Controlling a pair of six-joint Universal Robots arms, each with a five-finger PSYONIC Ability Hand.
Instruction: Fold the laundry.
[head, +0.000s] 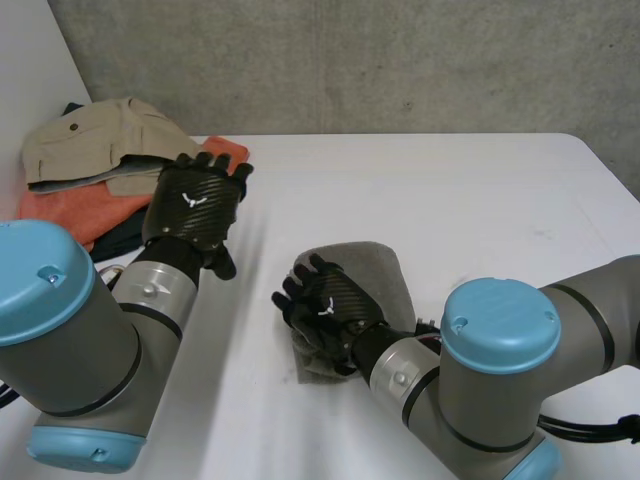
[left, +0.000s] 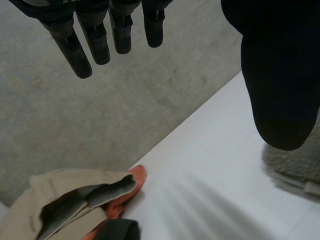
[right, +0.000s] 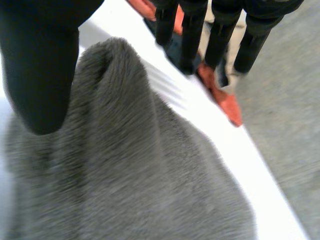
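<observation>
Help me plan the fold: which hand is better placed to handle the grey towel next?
Right, probably. The right hand sits directly over the grey towel, fingers straight. The left hand hangs open beside the clothes pile, apart from the towel.

So the grey towel is a fuzzy, thick-pile thing, folded into a rough rectangle near the middle of the white table (edges more or less lined up, and one end humps up). The rest sits stacked at the table's far left corner. There's a beige garment on top, crumpled and gaping open along one side. It lies over an orange cloth, and a dark garment pokes out underneath on the side nearer the table's middle.
</observation>
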